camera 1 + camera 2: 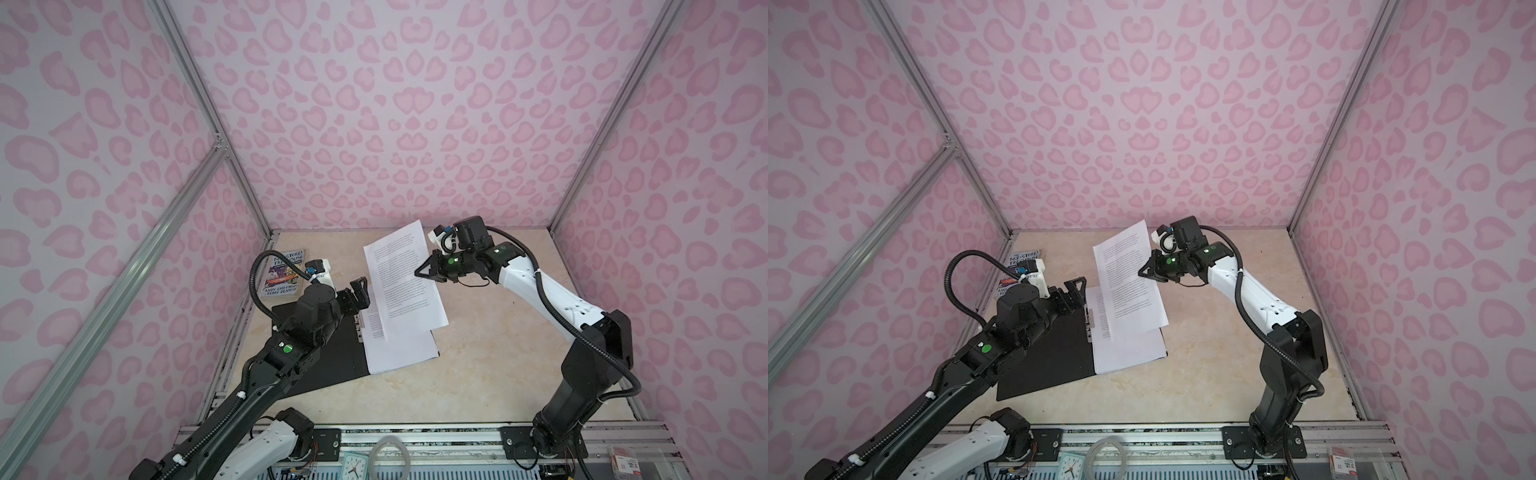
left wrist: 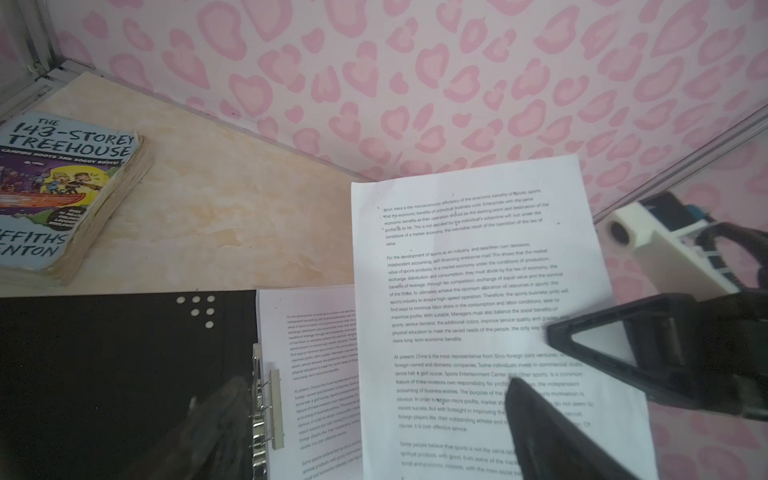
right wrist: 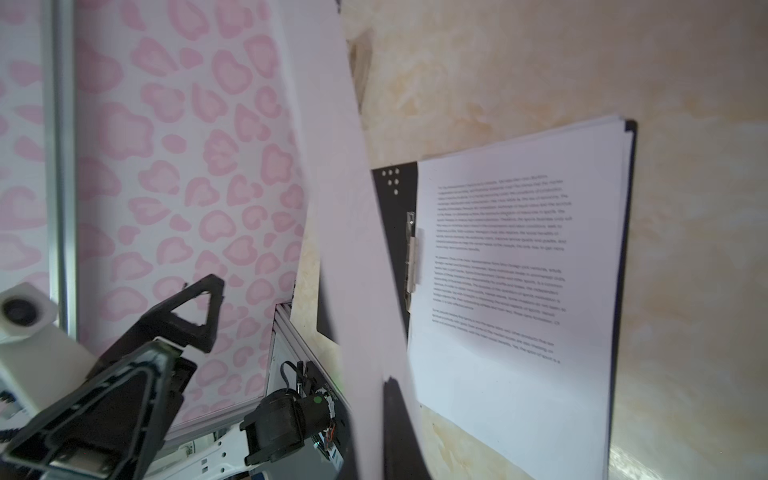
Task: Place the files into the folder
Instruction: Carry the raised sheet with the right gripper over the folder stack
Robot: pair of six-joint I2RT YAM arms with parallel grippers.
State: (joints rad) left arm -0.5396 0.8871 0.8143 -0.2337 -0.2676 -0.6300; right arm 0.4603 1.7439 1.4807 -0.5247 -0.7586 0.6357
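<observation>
A beige, marble-patterned tabletop (image 1: pixel 498 365) sits inside a booth of walls (image 1: pixel 374 124) printed with pink heart-like blotches, joined by an aluminium frame (image 1: pixel 198 95). The folder (image 1: pixel 324 357) lies open by the tabletop's left edge, black inside facing up, with its clip strip (image 1: pixel 360 328) along the spine. The files (image 1: pixel 403 349) rest as a stack on the folder's right half, toward the tabletop's middle (a dark rim of cover shows past their outer edge in the right wrist view). One sheet (image 1: pixel 399 274) is lifted, tilted above the stack. The right gripper (image 1: pixel 420 272) pinches its right edge, jaws closed on the paper. The left gripper (image 1: pixel 362 294) hovers above the clip strip, jaws spread wide and holding nothing. A book (image 1: pixel 281 274) lies in the far left corner.
</observation>
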